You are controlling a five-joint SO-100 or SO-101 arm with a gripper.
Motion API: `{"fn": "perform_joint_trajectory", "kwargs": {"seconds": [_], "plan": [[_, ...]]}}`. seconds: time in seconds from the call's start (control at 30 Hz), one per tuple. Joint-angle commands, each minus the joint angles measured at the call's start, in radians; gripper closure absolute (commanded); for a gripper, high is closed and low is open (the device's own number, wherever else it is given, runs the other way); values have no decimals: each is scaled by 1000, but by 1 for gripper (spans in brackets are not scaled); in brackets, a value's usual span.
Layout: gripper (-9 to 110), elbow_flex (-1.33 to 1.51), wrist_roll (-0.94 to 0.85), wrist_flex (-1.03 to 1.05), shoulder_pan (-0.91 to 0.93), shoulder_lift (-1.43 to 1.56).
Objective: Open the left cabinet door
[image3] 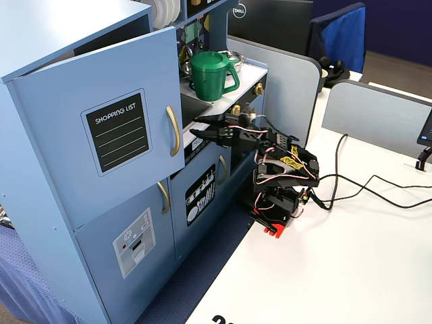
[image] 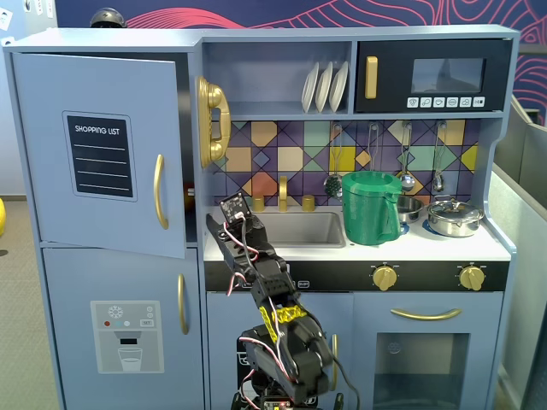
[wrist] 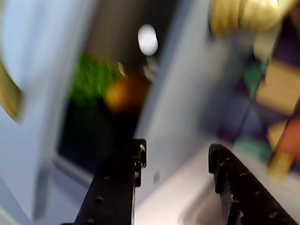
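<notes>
The left cabinet door [image: 102, 154] is light blue with a black "SHOPPING LIST" panel and a curved gold handle [image: 159, 191]. It stands partly swung open, with a dark gap along its right edge. It also shows in another fixed view [image3: 101, 128] with its handle [image3: 173, 131]. My gripper [image: 229, 213] is open and empty, raised in front of the counter just right of the door's free edge [image3: 200, 127]. In the blurred wrist view my gripper [wrist: 177, 157] has its jaws apart and points at the gap. Green and orange shapes [wrist: 108, 84] sit inside.
Below is a blue door with a water-dispenser graphic [image: 128, 337]. A gold toy phone [image: 214, 120] hangs right of the gap. A sink [image: 299, 229], a green pitcher [image: 369, 207], pots [image: 453, 218] and a black microwave [image: 432, 77] lie to the right.
</notes>
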Motion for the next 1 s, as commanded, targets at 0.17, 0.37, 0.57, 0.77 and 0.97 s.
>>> {"fn": "perform_joint_trajectory", "kwargs": {"seconds": [0.17,0.37,0.57,0.77,0.97], "plan": [[93,-270,74,-107,20,-399],[93,-302,-58,-184,-89,-453],[93,-265,-245,-267,-288,-417],[93,-239,-347,-344,-428,-411],[93,-227,-433,-459,-595,-434]]}}
